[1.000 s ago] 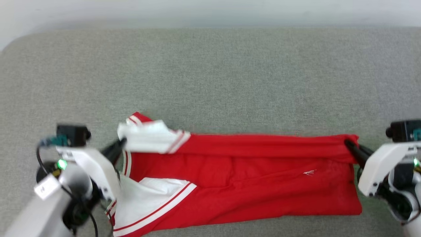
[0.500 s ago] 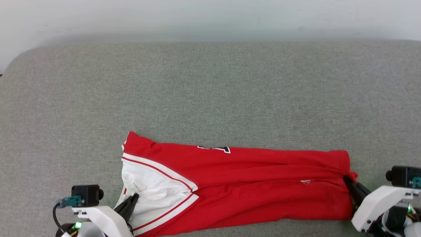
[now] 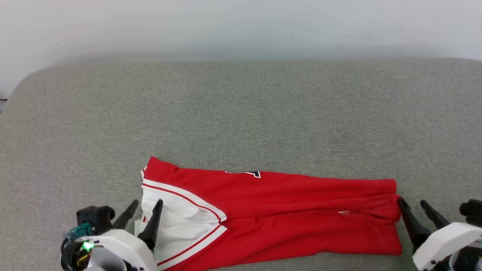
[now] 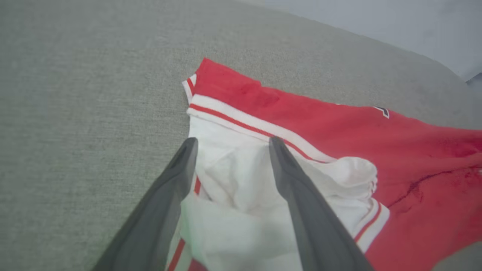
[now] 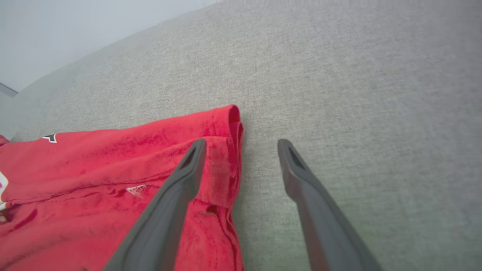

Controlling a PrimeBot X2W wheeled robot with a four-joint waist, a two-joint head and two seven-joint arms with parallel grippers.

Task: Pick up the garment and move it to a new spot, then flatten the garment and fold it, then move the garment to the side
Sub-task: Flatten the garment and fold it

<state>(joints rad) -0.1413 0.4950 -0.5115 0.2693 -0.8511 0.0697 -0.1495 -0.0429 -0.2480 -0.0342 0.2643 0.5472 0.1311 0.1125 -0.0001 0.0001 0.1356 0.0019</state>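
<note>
The garment [image 3: 282, 210], red with a white sleeve and striped trim, lies folded into a long band near the front of the grey fabric surface [image 3: 241, 113]. A bit of black print peeks out at its far edge. My left gripper [image 3: 147, 203] stands open over the white sleeve at the garment's left end; in the left wrist view the sleeve [image 4: 233, 177] lies loose between its fingers [image 4: 233, 141]. At the red hem on the right end, my right gripper [image 3: 411, 201] is open. There the hem corner [image 5: 222, 169] sits beside its left finger, with the gripper [image 5: 241, 143] holding nothing.
The grey surface stretches wide behind and to both sides of the garment, with rounded far corners. A pale wall [image 3: 241, 26] runs along its back edge. The front edge is out of view.
Both grippers have opened and let go of the garment ends they were pinching. The garment, lifted and drawn forward a second ago, now lies flat and folded. The camera has tilted.
</note>
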